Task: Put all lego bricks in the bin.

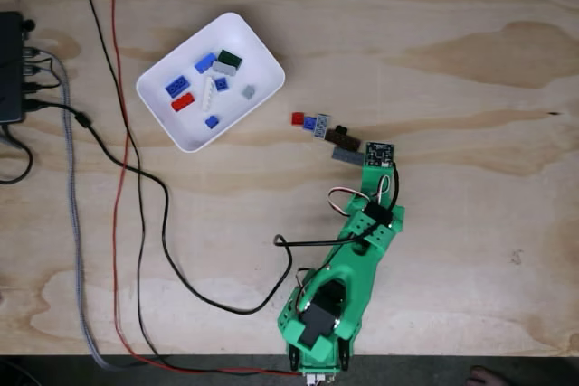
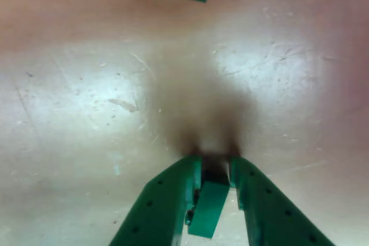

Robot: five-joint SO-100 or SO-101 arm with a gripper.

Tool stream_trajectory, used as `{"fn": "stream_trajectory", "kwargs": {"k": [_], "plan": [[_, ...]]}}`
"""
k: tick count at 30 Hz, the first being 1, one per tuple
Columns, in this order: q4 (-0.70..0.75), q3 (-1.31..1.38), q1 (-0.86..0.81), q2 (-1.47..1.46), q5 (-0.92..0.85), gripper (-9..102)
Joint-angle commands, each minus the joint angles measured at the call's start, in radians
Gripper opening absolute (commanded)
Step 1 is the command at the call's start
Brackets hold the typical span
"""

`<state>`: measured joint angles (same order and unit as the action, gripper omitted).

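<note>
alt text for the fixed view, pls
From above: a green arm reaches up a plywood table to a short row of loose lego bricks, its gripper at the row's right end. A white bin up-left holds about eight bricks; cables run down the left.

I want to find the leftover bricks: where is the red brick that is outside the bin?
In the fixed view, the red brick lies on the table, right of the bin, at the left end of a short row, beside a blue brick.
</note>
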<state>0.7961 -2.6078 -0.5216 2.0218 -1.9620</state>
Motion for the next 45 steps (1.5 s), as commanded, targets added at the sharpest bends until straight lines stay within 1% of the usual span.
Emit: {"fn": "stream_trajectory", "kwargs": {"k": [1,3,5,6,7,9,10,13,16,20,22,24,27,29,32,34,36,37,39,40,42,43,44,45], "plan": [[-0.048,-0.026,0.008,0.006,0.008,0],[-0.083,-0.041,0.046,0.011,0.058,0],[-0.058,-0.032,0.092,0.023,0.123,0],[-0.048,-0.031,0.101,0.029,0.143,8],[-0.044,-0.029,0.097,0.035,0.149,13],[-0.055,-0.026,0.066,0.038,0.149,20],[-0.054,-0.026,0.044,0.038,0.140,22],[0.028,-0.006,-0.032,0.051,0.094,22],[0.037,0.005,-0.112,0.028,0.055,22],[-0.011,-0.003,-0.137,0.040,0.064,20],[0.014,-0.025,-0.124,0.101,0.075,19],[0.029,-0.074,-0.103,0.184,0.080,16],[0.031,-0.144,-0.063,0.287,0.094,8],[0.018,-0.183,-0.043,0.333,0.109,7],[0.008,-0.198,-0.026,0.342,0.126,0],[-0.017,-0.198,-0.020,0.318,0.133,0],[-0.052,-0.192,0.002,0.313,0.193,0],[-0.044,-0.175,0.031,0.328,0.245,0],[0.051,-0.106,0.140,0.437,0.400,0],[0.100,-0.061,0.219,0.523,0.495,0],[0.179,0.051,0.380,0.683,0.627,0],[0.181,0.127,0.468,0.699,0.701,0],[0.152,0.201,0.554,0.686,0.758,0],[0.149,0.288,0.626,0.632,0.782,0]]}}
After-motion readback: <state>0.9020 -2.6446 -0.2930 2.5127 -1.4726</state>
